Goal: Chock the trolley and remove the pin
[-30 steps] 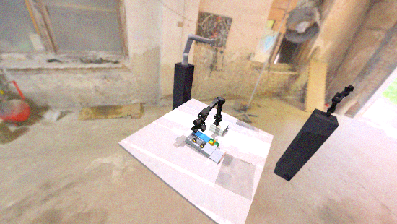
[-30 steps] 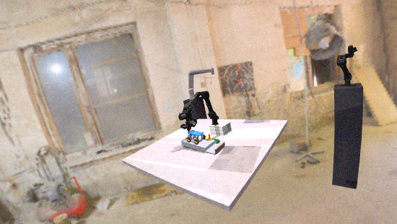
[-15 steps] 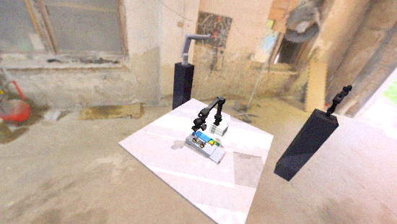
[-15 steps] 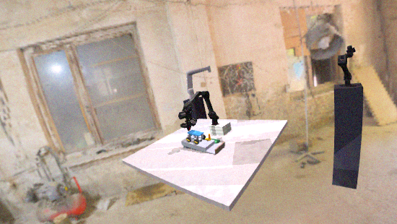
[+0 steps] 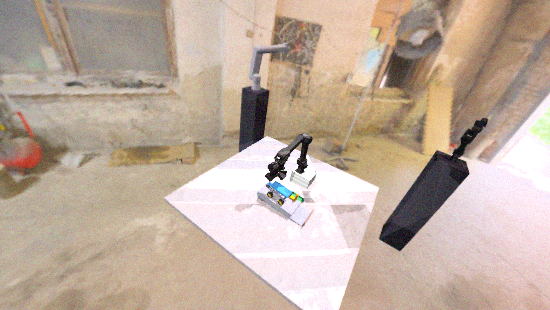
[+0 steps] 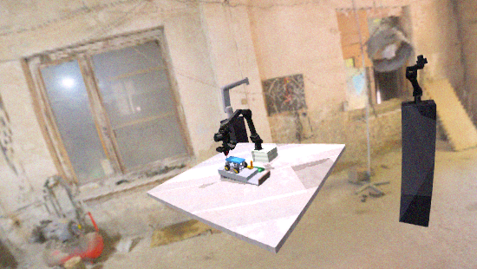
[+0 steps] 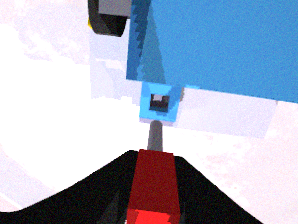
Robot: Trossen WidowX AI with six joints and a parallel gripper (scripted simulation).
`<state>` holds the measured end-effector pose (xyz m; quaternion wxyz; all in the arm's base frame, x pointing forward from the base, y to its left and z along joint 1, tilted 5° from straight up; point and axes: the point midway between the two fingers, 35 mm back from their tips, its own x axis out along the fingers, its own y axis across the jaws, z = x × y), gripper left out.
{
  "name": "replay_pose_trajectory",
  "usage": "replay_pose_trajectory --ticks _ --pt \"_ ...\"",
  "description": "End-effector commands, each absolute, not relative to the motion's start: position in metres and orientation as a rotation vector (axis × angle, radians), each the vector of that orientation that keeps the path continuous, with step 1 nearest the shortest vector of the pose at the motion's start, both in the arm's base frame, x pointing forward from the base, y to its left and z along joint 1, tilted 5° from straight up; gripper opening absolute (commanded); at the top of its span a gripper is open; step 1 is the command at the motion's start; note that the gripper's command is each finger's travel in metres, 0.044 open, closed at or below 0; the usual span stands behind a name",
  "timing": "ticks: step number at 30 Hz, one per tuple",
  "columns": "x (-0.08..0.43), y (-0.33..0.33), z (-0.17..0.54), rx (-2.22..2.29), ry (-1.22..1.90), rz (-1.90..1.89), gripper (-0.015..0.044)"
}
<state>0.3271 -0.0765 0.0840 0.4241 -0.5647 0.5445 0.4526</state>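
My gripper is shut on the red-headed stop pin. The pin's grey shank points at the blue bracket with a dark square hole, and its tip is out of the hole. The blue trolley stands on the grey ramp, with the gripper above its uphill end. The chock is near the trolley's downhill end; whether it touches a wheel is too small to tell. The green tray shows just beyond the ramp.
The arm stands on a pale block behind the ramp on the white table. A dark pedestal with another arm stands off the table at the right. A grey arm stands behind.
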Motion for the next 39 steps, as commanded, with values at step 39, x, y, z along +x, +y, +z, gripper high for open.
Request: replay_pose_trajectory --ticks 39 --pt "0.263 -0.11 0.086 -1.417 1.371 1.133 0.0"
